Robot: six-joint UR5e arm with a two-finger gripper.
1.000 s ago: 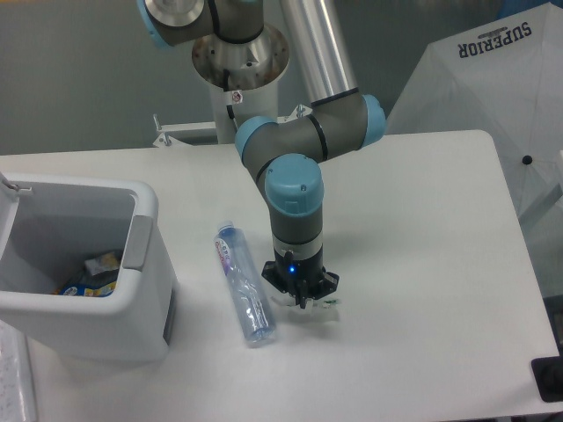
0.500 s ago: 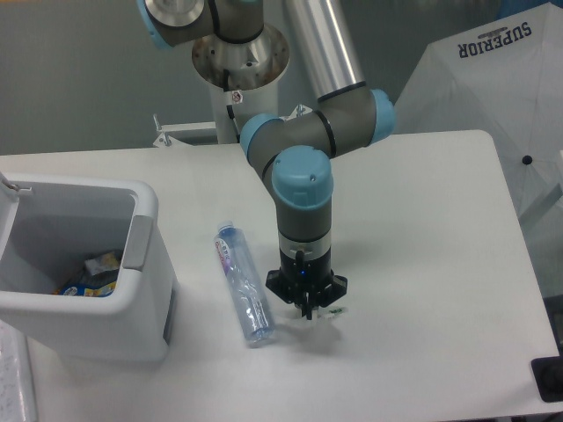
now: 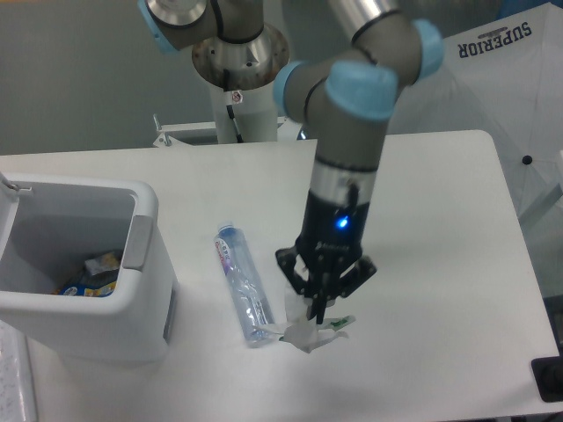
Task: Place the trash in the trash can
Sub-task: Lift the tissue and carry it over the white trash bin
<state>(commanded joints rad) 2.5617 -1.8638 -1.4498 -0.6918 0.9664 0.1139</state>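
We see our single arm reaching down from its grey mounting column at the back, grey tube segments joined by light blue capped joints. The wrist points down at a slant (tilted clearly toward the camera), a small blue light glowing on it. Below it our black gripper (image 3: 318, 309) has its two fingers drawn together, tips pinched on a pale wad.

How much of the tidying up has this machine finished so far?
Some colourful wrappers already lie in the white bin. Right now the gripper is pinched on a small white tissue, which hangs from its fingertips well above the table. It must be carried left and dropped into the bin. After that, the clear plastic bottle lying beside the bin remains to be picked up.
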